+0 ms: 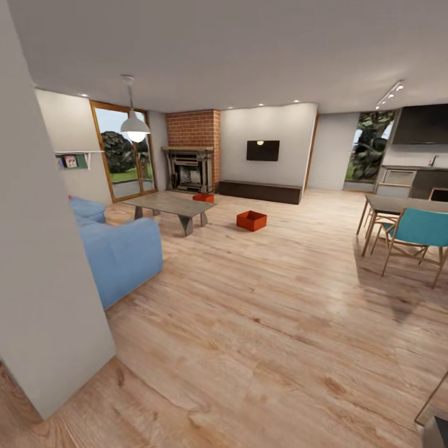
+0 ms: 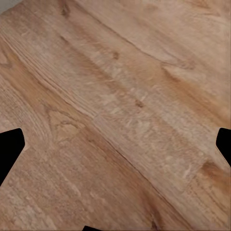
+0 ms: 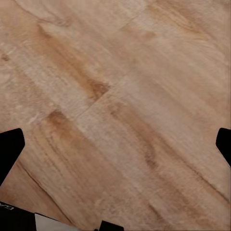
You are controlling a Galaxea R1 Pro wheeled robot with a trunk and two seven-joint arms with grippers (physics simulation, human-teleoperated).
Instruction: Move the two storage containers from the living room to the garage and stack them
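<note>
I look into the living room point(image 1: 261, 323) with its light wood planks. One orange-red storage container point(image 1: 251, 220) sits on the planks to the right of the grey coffee table point(image 1: 171, 204). The second storage container point(image 1: 203, 198) lies just beyond the table's far end, partly hidden by it. Both are far ahead of me. My left gripper point(image 2: 115, 147) hangs open over bare planks, its dark fingertips point(image 2: 9, 149) at the picture's edges. My right gripper point(image 3: 115, 147) is open in the same way, with nothing between its fingertips point(image 3: 9, 147). The garage and its floor are out of view.
A grey wall corner point(image 1: 43, 280) stands close at my left, with the light-blue sofa point(image 1: 118, 252) behind it. A dining table point(image 1: 398, 205) with a teal chair point(image 1: 420, 233) is at the right. A brick fireplace point(image 1: 191, 162) and a low TV bench point(image 1: 258, 190) line the far wall.
</note>
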